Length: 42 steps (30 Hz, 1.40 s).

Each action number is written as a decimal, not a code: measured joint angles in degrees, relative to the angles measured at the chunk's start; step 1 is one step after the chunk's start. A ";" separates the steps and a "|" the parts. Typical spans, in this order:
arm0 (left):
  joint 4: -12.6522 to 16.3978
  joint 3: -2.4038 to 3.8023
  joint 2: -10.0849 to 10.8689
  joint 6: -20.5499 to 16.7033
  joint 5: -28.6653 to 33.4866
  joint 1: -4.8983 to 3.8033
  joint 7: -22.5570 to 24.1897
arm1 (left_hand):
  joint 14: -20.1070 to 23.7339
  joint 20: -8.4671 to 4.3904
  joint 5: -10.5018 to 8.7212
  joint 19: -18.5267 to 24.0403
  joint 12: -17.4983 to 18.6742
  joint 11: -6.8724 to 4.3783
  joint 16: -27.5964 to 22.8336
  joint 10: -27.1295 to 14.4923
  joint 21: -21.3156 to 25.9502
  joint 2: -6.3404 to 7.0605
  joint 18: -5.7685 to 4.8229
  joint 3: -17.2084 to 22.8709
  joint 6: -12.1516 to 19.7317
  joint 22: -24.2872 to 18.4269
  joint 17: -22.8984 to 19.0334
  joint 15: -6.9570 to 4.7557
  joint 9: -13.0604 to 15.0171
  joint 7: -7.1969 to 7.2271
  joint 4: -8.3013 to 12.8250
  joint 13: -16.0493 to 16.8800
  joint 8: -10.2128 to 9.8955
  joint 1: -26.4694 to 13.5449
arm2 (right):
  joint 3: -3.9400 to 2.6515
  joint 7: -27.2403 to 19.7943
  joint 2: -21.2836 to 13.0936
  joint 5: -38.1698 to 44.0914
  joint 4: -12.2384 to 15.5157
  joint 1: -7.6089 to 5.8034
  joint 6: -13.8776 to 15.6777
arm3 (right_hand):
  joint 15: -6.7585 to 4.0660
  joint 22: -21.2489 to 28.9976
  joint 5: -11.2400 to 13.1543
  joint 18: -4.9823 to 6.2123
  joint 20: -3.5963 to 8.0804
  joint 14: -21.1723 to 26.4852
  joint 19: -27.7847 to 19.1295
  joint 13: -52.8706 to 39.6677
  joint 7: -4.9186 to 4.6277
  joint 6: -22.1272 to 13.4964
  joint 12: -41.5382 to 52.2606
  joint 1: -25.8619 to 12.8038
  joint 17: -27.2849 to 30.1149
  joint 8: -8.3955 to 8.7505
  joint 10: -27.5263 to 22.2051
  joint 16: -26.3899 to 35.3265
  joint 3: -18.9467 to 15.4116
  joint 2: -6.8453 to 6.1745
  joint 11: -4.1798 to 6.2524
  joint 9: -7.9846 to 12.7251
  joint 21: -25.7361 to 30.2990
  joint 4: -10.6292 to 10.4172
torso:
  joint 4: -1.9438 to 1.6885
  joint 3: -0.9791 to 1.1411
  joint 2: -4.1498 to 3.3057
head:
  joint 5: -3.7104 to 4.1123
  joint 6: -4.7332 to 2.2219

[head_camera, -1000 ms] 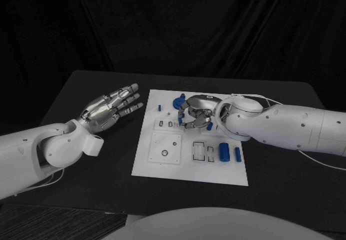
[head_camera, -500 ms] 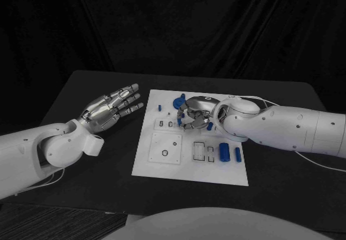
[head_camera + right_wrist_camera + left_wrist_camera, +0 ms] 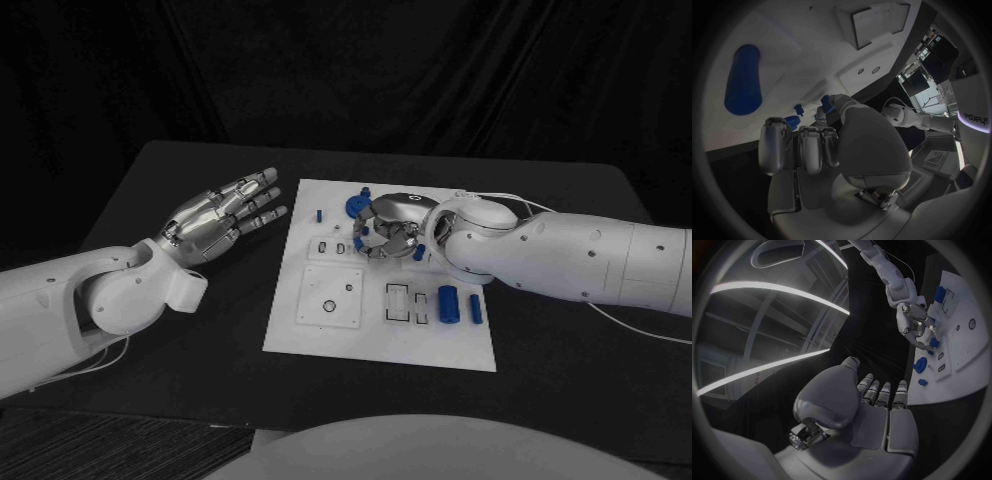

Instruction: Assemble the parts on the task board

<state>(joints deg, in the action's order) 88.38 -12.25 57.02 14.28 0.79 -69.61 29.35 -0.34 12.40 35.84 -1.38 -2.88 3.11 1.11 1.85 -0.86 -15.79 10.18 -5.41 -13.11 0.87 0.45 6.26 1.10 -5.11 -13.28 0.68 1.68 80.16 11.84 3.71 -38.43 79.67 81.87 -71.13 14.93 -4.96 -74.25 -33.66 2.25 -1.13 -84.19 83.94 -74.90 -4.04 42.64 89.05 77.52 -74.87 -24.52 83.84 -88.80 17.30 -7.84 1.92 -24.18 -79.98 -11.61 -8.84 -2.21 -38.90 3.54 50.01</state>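
Observation:
The white task board (image 3: 378,338) lies mid-table. My right hand (image 3: 389,229) hangs over its upper middle with fingers curled down. In the right wrist view the thumb and a fingertip (image 3: 820,116) meet on a small blue part (image 3: 826,102) above the board. The left wrist view has this right hand (image 3: 914,322) hanging fingers-down over the board (image 3: 967,347). A round blue part (image 3: 351,207) and a small blue peg (image 3: 317,214) lie just left of it. A blue cylinder (image 3: 449,303) rests at the lower right. My left hand (image 3: 224,216) hovers flat and empty, left of the board.
A thin blue bar (image 3: 476,309) lies beside the cylinder. A square plate with a hole (image 3: 332,295) and two rectangular slots (image 3: 398,301) take up the board's lower half. Black table (image 3: 173,350) surrounds the board on all sides.
The right forearm has edged slightly left; its hand stays over the same spot on the board. The left hand has not moved.

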 measured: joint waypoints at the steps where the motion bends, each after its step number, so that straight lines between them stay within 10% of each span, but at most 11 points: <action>1: 0.00 0.00 0.00 0.02 0.00 0.00 -0.01 | 0.00 0.00 0.00 0.00 0.00 0.00 0.00 0.00 0.00 0.00 0.00 0.00 0.00 0.00 0.03 0.00 0.00 0.00 0.00 0.00 0.00 0.00 | 0.00 0.01 0.03 0.15 -0.02 0.04 0.03 | 0.00 0.00 0.05 0.00 0.00 0.00 0.00 0.00 0.00 0.00 0.00 0.00 0.00 0.00 0.00 0.00 0.00 0.00 0.00 0.00 0.00 0.00 | 0.00 0.00 0.00 | 0.00 0.00; 22: -0.12 0.00 -0.13 0.35 0.00 0.05 -0.11 | 0.00 0.00 0.00 0.00 0.00 0.00 0.00 0.00 0.00 0.00 0.00 0.00 0.00 0.00 -0.03 0.00 0.00 0.00 0.00 0.00 0.00 0.00 | 0.00 0.40 0.37 2.44 -0.87 0.42 0.24 | 0.00 0.00 0.73 0.00 0.00 0.00 0.00 0.00 -0.08 -0.08 0.00 0.00 0.00 0.00 0.30 0.00 0.00 0.00 -0.30 0.00 0.00 0.01 | 0.05 -0.01 0.02 | 0.04 0.00; 42: -0.19 0.00 -0.13 0.54 0.00 0.10 -0.26 | 0.00 0.00 0.00 0.00 0.00 0.00 0.00 0.00 0.00 0.00 0.00 0.00 0.00 0.00 -0.08 0.00 0.00 0.00 0.00 0.00 0.00 0.00 | -0.01 0.75 0.59 2.69 -1.13 0.78 0.21 | 0.01 0.00 6.30 0.00 -0.01 0.00 0.00 0.00 -0.08 -0.09 0.00 -0.02 0.00 -0.67 0.30 0.00 0.04 0.00 -0.30 -0.04 0.01 1.31 | 0.06 0.00 0.02 | -0.03 0.00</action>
<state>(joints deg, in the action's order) 88.19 -12.25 56.88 14.82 0.79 -69.51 29.09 -0.34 12.40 35.84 -1.38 -2.89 3.11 1.11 1.85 -0.86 -15.79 10.18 -5.41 -13.11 0.87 0.37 6.26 1.10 -5.11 -13.28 0.68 1.68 80.16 11.83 4.46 -37.84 82.35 80.74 -70.34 15.14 -4.96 -74.24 -27.36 2.26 -1.14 -84.19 83.94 -74.90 -4.12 42.54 89.05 77.50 -74.87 -25.19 84.14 -88.80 17.34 -7.84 1.62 -24.22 -79.97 -10.30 -8.78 -2.21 -38.88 3.52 50.01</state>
